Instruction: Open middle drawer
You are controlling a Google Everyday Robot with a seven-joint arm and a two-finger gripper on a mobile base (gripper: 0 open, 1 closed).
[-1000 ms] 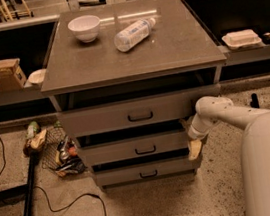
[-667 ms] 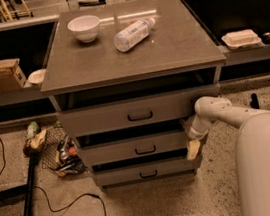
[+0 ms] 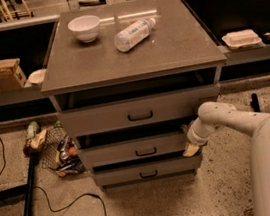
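The grey cabinet has three drawers below its tabletop [image 3: 131, 50]. The middle drawer [image 3: 126, 150] has a wide flat grey front with a small black centre handle [image 3: 146, 152]. The top drawer [image 3: 140, 111] sits closed above it and the bottom drawer [image 3: 148, 170] is nearest the floor. My gripper [image 3: 191, 148] is at the right end of the middle drawer's front, on the end of the white arm [image 3: 227, 119] that reaches in from the lower right.
A white bowl [image 3: 84, 27] and a lying plastic bottle [image 3: 134, 33] are on the tabletop. A wire basket of clutter [image 3: 58, 154], a black cable and a dark pole [image 3: 28, 191] lie on the floor at the left. Shelves with a cardboard box [image 3: 4, 74] and a tray [image 3: 242, 38] run behind.
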